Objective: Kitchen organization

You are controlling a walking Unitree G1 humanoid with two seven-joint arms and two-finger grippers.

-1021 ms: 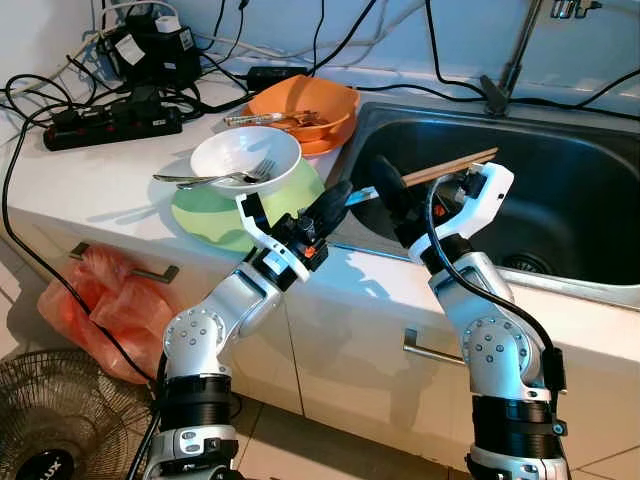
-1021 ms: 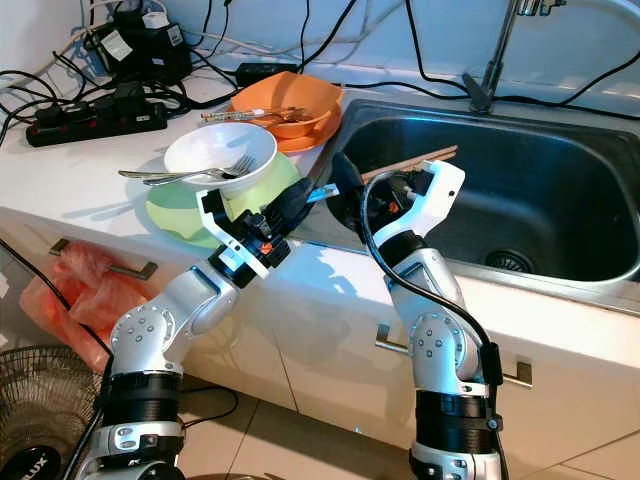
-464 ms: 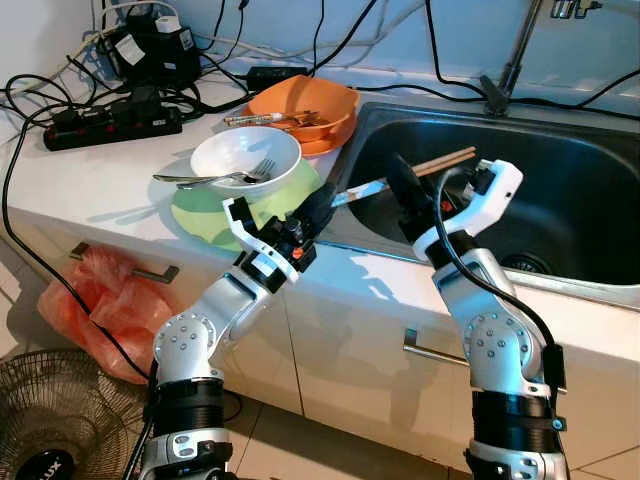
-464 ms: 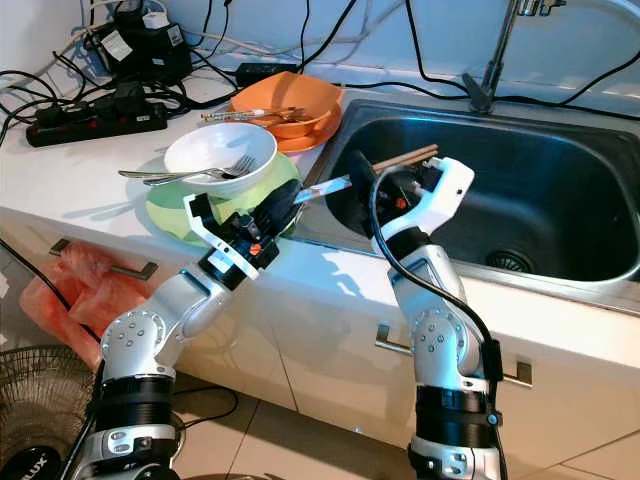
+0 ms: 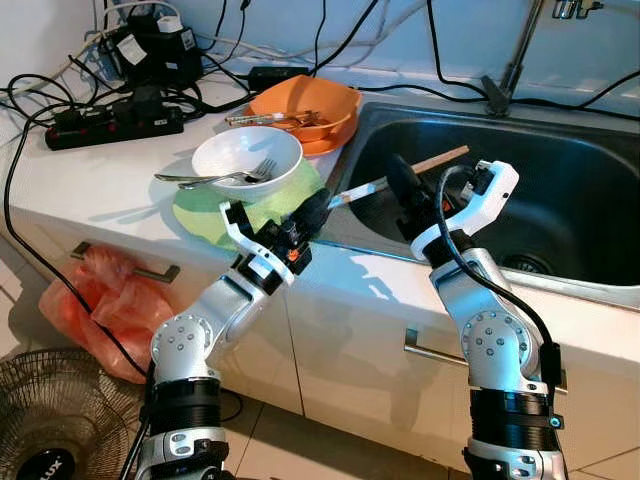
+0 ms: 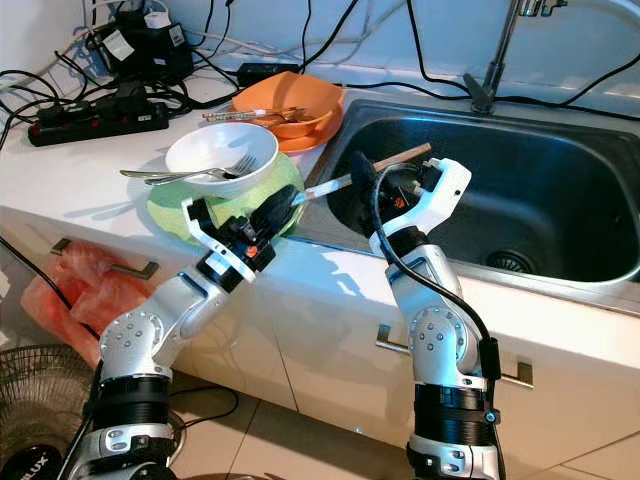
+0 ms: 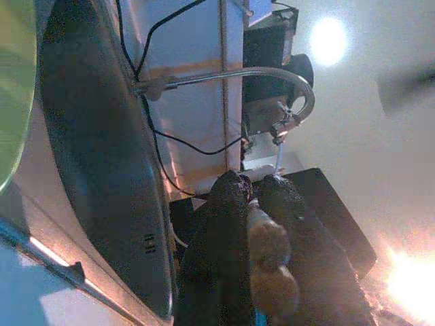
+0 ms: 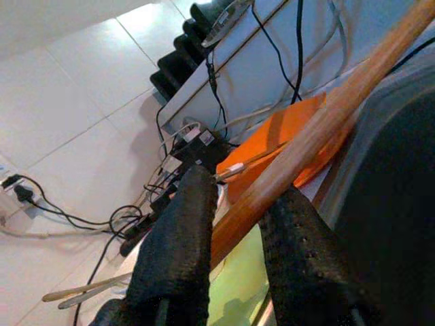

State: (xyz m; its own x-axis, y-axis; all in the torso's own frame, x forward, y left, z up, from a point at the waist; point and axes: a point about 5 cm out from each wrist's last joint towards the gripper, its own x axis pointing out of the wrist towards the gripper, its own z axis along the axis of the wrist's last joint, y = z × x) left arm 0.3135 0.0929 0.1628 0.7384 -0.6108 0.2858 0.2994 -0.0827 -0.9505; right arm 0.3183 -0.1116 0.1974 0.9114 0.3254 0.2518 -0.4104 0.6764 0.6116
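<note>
White countertop (image 5: 110,195) runs along a pale wall, with a stainless sink (image 5: 560,190) set into it on the right and a faucet (image 5: 515,60) rising behind the basin. Black power strips (image 5: 110,125) and tangled cables are crowded at the back left of the counter. Below, white cabinet doors with bar handles are seen, an orange plastic bag (image 5: 95,300) hangs from one handle, and a fan (image 5: 55,420) stands on the tiled floor.

Compared with a second ago, the left gripper (image 5: 310,212) has been drawn back toward the counter edge and lowered a little, while the right gripper (image 5: 400,185) has been shifted slightly further over the sink; the dishes have stayed where they were.

A wooden chopstick (image 5: 420,165) is clamped between the right gripper's fingers (image 8: 180,238), slanting up over the near left corner of the sink. Wooden chopsticks with pale, patterned ends are pinched in the left gripper, their shafts reaching toward the sink rim.

On the counter, a white bowl (image 5: 245,155) holding a fork (image 5: 215,178) is stacked on a green plate (image 5: 200,205). Behind it, an orange bowl (image 5: 305,105) containing chopsticks and cutlery is rested on an orange plate beside the sink.
</note>
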